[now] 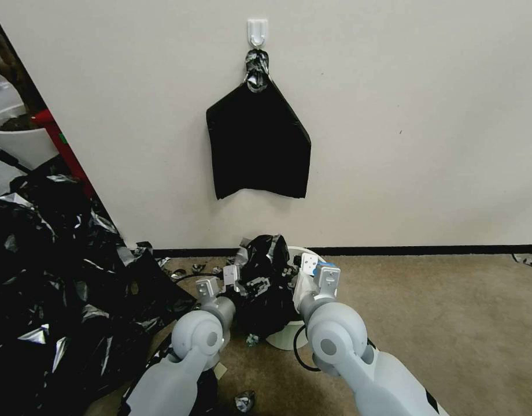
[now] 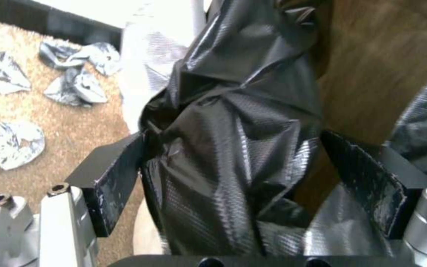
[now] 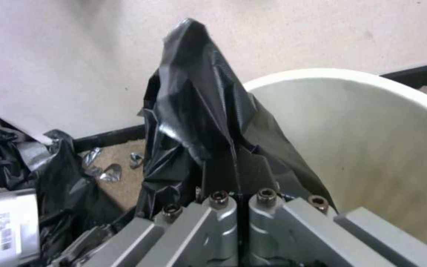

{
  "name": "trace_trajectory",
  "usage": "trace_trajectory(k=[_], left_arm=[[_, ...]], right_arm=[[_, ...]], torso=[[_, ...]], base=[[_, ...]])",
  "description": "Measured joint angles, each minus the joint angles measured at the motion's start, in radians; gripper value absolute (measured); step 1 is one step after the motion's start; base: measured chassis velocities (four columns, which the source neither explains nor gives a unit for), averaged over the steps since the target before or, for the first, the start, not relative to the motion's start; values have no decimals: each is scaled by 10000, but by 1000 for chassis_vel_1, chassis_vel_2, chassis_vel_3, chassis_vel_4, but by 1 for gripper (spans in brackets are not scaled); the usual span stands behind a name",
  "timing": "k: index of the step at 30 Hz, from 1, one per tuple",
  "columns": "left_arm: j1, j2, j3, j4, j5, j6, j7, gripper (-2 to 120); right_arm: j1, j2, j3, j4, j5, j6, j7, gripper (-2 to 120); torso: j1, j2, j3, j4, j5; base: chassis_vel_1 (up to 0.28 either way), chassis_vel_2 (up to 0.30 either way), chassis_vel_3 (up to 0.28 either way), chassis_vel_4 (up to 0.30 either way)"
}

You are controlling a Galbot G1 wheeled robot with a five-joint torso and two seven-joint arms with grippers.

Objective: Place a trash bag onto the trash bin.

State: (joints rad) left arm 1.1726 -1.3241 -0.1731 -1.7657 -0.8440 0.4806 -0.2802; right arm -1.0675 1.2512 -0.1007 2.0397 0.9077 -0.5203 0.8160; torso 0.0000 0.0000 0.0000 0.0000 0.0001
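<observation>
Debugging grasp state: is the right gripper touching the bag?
Touching. The right wrist view shows the right gripper closed, the bag's film pinched between its fingers and rising from them beside the bin.

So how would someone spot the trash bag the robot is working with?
Below the flat black sheaf hooked on the wall stands the cream trash bin. The trash bag is the crumpled glossy film bunched at its rim, pinched by the right end effector, unlike the big black heap lying loose on the left.

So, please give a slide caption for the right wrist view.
Right gripper shut on thin glossy black trash bag beside round cream-white trash bin.
</observation>
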Motion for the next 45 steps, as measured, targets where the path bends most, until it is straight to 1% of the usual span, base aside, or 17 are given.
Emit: trace_trajectory(k=[5, 7, 9, 10, 11, 15, 16, 19, 20, 23, 24, 28, 34, 38, 40, 44, 45], left_arm=[[-69, -69, -27, 178, 16, 0, -107, 86], [-142, -83, -32, 264, 17, 66, -196, 77], [-164, -87, -35, 285, 17, 115, -223, 74], [-224, -99, -34, 323, 18, 283, -314, 67], [-224, -99, -34, 323, 18, 283, -314, 67], [-392, -155, 0, 363, -39, 765, -615, 49], [-392, -155, 0, 363, -39, 765, -615, 49], [-468, -158, 10, 340, -204, 975, -816, 33], [-468, -158, 10, 340, -204, 975, -816, 33], [-460, -112, -75, 278, -452, 1075, -873, 19], [-460, -112, -75, 278, -452, 1075, -873, 19], [-360, 8, -296, 234, -733, 1083, -894, 6], [-312, 42, -341, 239, -769, 1038, -854, 5], [-285, 6, -327, 242, -753, 1001, -822, 5], [-273, 2, -314, 215, -748, 995, -812, 5], [-244, 23, -294, 147, -747, 998, -798, 5], [-230, 31, -283, 116, -747, 1011, -791, 5]], right_arm=[[-1, -28, -3, 11, -6, -22, -13, 0], [22, -32, -22, -4, -21, -35, -28, 0], [31, -34, -27, -15, -38, -41, -36, 0], [38, -43, -33, -51, -135, -45, -85, 0], [38, -43, -33, -51, -135, -45, -85, 0], [-46, -128, -57, -115, -692, 17, -319, 0], [-46, -128, -57, -115, -692, 17, -319, 0], [-144, -192, -81, -92, -1241, 58, -446, 0], [-144, -192, -81, -92, -1241, 58, -446, 0], [-262, -268, -76, -256, -2319, 102, -498, 0], [-262, -268, -76, -256, -2319, 102, -498, 0], [-406, -373, -19, -395, -2945, 200, -568, 0], [-595, -424, -131, -151, -2914, 387, -1183, 0], [-621, -569, -191, -16, -2871, 46, -1921, 14], [-612, -696, -214, 16, -2853, -273, -2306, 24], [-480, -773, -235, -6, -2893, -904, -2505, 35], [-400, -774, -237, -99, -2963, -1116, -2552, 41]], torso=[[0, 0, 0, 1, 0], [0, 0, -1, 2, 1], [-1, 0, -1, 2, 1], [-1, 0, -1, 3, 2], [-1, 0, -1, 3, 2], [-1, 2, -2, 4, 2], [-1, 2, -2, 4, 2], [-1, 2, -2, 3, 0], [-1, 2, -2, 3, 0], [-1, 2, 0, -1, -3], [-1, 2, 0, -1, -3], [0, 2, 0, 1, -1], [0, 1, 0, 0, -2], [-1, 2, 0, 0, -1], [0, 1, 1, 0, -1], [0, 1, 0, -1, -3], [0, 0, 1, -1, -3]], base=[[0, 0, 0, 0], [0, 0, 0, 0], [0, 0, 0, 0], [0, 0, 0, 0], [0, 0, 0, 0], [0, 0, 0, 0], [0, 0, 0, 0], [0, 0, 0, 0], [0, 0, 0, 0], [0, 0, 0, 0], [0, 0, 0, 0], [0, 0, 0, 0], [0, 0, 0, 0], [0, 0, 0, 0], [0, 0, 0, 0], [0, 0, 0, 0], [0, 0, 0, 0]])
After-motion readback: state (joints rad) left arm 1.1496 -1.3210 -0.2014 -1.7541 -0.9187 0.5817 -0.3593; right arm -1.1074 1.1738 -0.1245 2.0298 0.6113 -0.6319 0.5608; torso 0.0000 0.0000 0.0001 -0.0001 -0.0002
